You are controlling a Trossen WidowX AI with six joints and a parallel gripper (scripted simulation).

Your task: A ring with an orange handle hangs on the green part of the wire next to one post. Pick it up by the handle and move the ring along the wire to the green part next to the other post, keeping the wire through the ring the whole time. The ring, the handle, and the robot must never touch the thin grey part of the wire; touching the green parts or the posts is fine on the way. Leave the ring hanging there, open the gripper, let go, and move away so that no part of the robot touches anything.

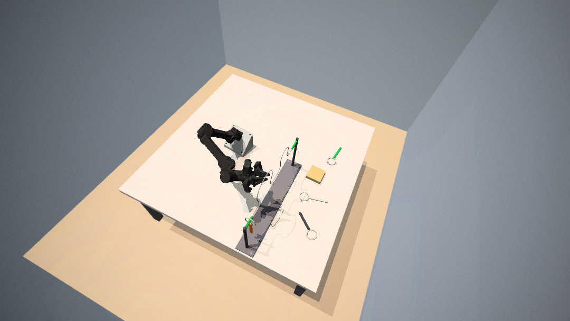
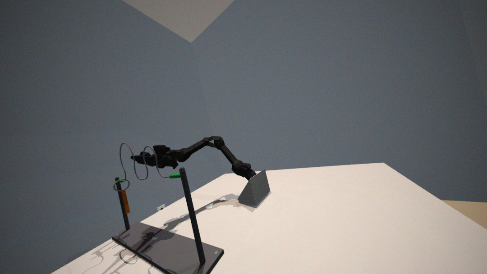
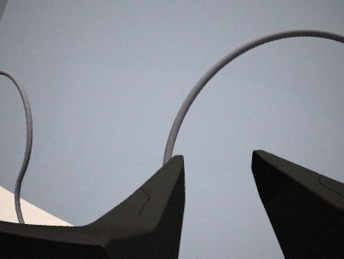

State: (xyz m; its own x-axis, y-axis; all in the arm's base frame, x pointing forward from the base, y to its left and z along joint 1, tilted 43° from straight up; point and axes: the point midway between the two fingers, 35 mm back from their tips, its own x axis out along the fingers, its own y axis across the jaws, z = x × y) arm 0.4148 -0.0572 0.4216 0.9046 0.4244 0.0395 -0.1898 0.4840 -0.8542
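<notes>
The ring (image 2: 113,185) with its orange handle (image 1: 250,228) (image 2: 125,201) hangs on the green part (image 1: 249,222) beside one post (image 1: 245,237) (image 2: 123,211); the handle points down. The other green part (image 1: 294,144) (image 2: 174,175) adjoins the other post (image 1: 294,153) (image 2: 192,214). My gripper (image 1: 267,177) (image 2: 132,157) (image 3: 218,161) is partly open and empty, at the height of the grey wire's bends and away from the handle. The grey wire (image 2: 120,154) (image 3: 187,100) passes behind my left fingertip in the wrist view. Whether they touch, I cannot tell.
A dark base plate (image 1: 287,171) (image 2: 163,235) carries both posts. Beyond it lie a yellow block (image 1: 315,174) and loose rings with a green handle (image 1: 337,152), a pale handle (image 1: 318,199) and a black handle (image 1: 304,220). My arm's wedge mount (image 2: 260,190) stands on the opposite side.
</notes>
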